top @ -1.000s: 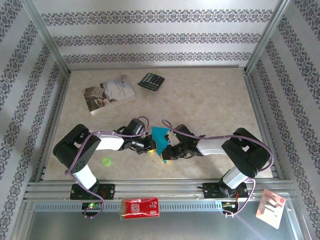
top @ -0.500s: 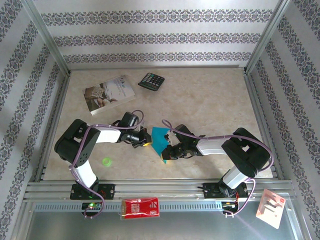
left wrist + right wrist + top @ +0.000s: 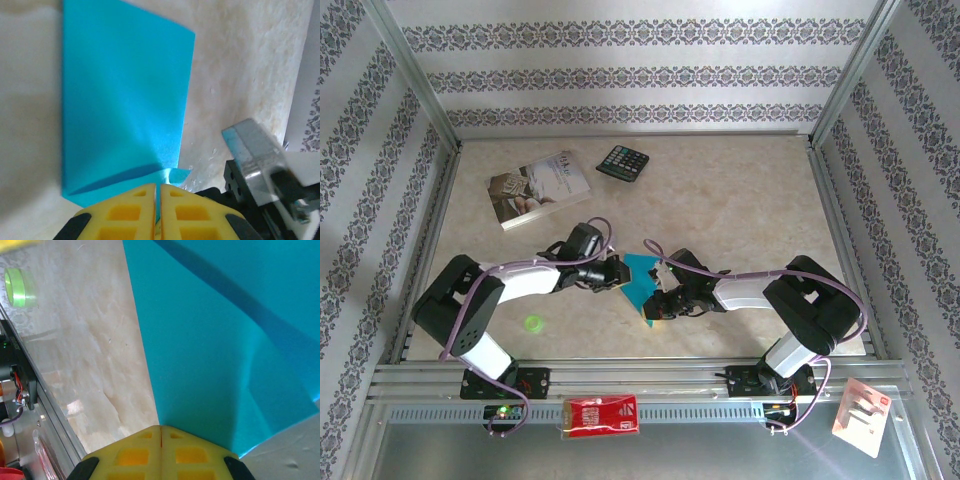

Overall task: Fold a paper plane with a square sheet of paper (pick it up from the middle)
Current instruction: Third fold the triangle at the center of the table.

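My left gripper (image 3: 158, 187) is clenched, its yellow pads pressed together over the near edge of the square sheet of paper (image 3: 120, 100), with nothing caught between them. The right gripper (image 3: 160, 429) is clamped just as tight on the opposite side of the sheet, where a long crease shadow runs across the blue. From above, the sheet lies between the two on the near middle of the table (image 3: 740, 200), already narrowed to a partly folded shape. Over the last second the left gripper has crept towards the far side and its elbow has swung out left, while the right has held its place. I read that as moving over to set a fold, early work. The green ring (image 3: 532, 323) sits near left, apart.
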